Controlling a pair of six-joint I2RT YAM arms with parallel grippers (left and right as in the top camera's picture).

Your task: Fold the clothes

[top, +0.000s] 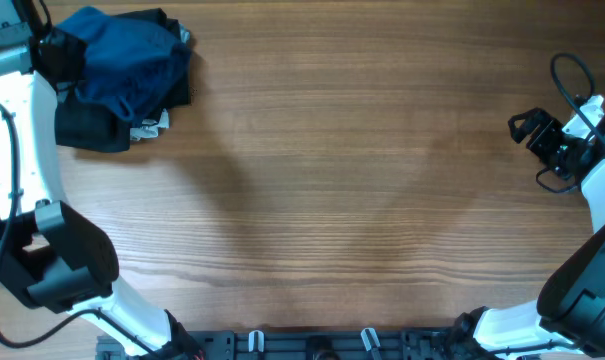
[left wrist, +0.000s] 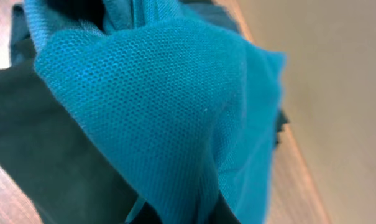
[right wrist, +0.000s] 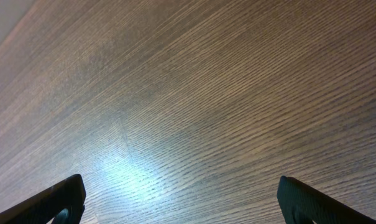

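1. The clothes (top: 122, 80) lie in a heap at the far left corner of the wood counter (top: 332, 190). A blue shirt (top: 127, 50) is on top, with black cloth (top: 92, 128) under it.
2. The left end effector (top: 62, 52) is at the heap's left edge. Blue cloth fills its camera, and its fingers are nearly shut.
3. The right end effector (top: 520, 128) is far off on the right, over wood. Its fingers (right wrist: 57, 202) are wide apart and hold nothing.

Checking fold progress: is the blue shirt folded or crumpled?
Crumpled: the blue shirt sits bunched in loose ridges atop dark clothes, no flat edges.
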